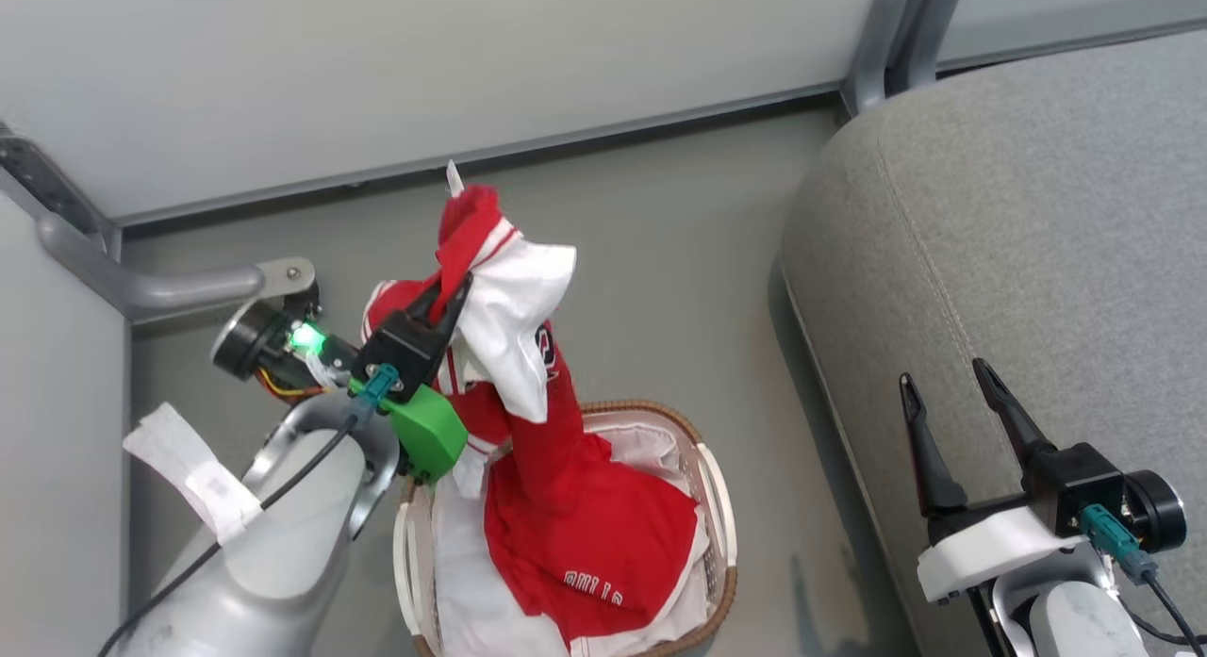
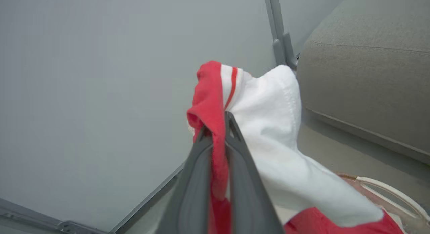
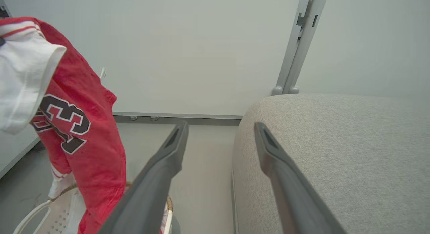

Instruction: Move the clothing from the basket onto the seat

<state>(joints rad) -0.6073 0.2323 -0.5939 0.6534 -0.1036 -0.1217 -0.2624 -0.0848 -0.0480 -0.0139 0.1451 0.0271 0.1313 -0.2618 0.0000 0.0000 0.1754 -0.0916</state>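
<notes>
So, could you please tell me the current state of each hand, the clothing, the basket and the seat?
left hand: shut on the clothing, raised above the basket.
right hand: open, holding nothing, by the seat's edge.
clothing: top pinched and lifted, lower part draped in the basket.
basket: upright on the floor, with clothing in it.
seat: no clothing on it yet.
</notes>
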